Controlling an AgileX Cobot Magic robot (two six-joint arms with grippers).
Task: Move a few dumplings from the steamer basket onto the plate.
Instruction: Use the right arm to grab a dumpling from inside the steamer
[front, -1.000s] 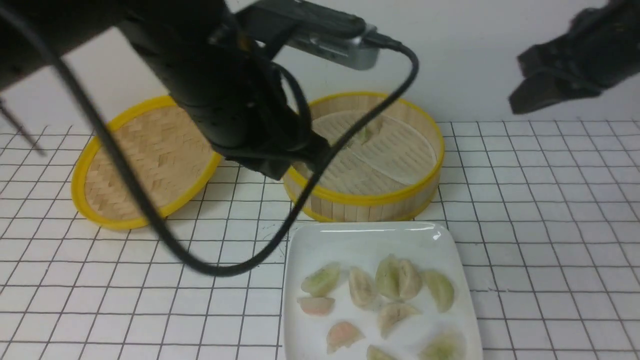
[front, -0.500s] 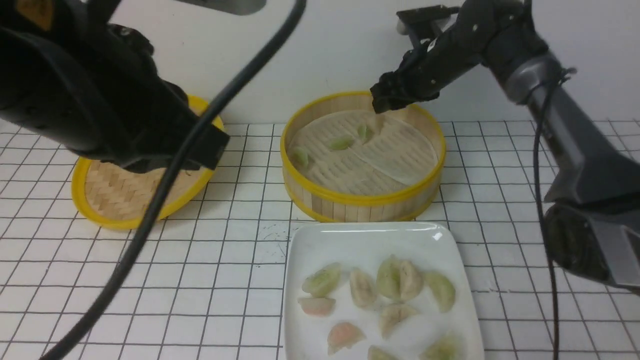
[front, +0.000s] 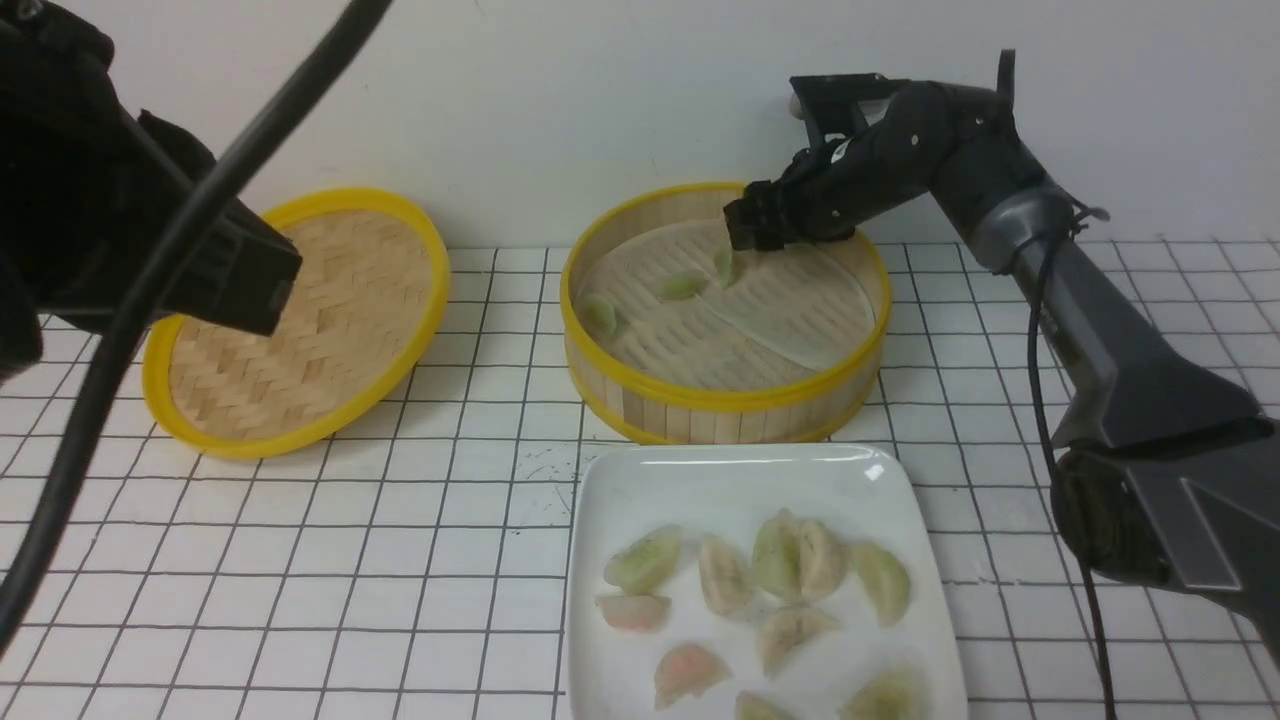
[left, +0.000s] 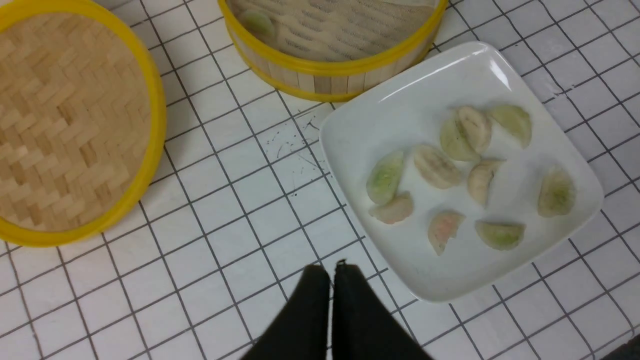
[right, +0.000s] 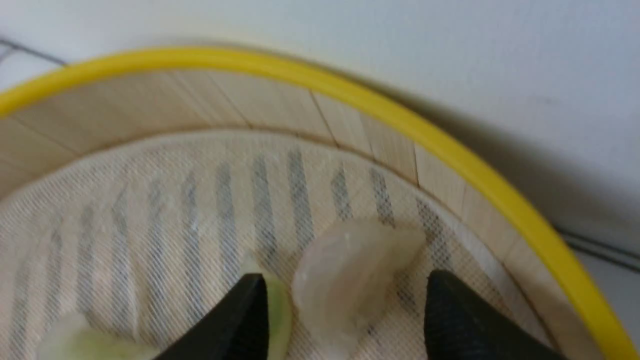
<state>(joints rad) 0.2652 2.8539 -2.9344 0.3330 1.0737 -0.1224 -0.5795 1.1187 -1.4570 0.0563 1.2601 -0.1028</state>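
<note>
Here, our right end effector gapes wide around a pale dumpling in the steamer basket at the desk's far edge, our left end effector pinched together.

No writing, label, brand mark, number or sign could be read in any of the views.
</note>
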